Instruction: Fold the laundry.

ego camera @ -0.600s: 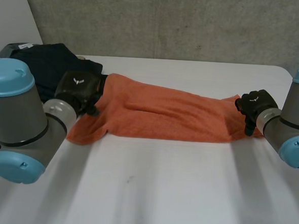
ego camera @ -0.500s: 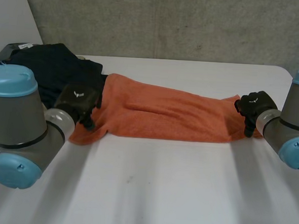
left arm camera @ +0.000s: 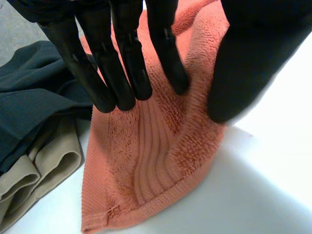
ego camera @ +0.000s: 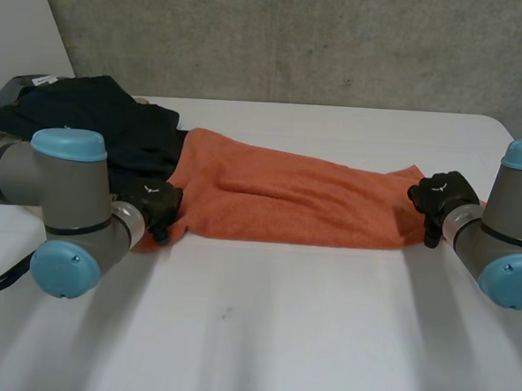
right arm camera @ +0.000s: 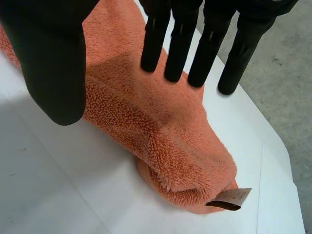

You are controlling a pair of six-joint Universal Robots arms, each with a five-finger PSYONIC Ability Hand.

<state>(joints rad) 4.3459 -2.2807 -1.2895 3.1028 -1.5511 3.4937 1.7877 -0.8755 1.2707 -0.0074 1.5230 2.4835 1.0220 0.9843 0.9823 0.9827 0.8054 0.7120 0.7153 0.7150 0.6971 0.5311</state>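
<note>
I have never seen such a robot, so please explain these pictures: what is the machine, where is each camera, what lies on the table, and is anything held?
It is a robot with two grey arms, each ending in a black hand. One camera looks down from between the arms; one sits on each wrist, looking along the palm. On the white table lies an orange terry towel, with dark clothes and a folded beige cloth beside its left end. The left hand is at the towel's left end, the right hand at its right end. Both have straight fingers; nothing is gripped.
</note>
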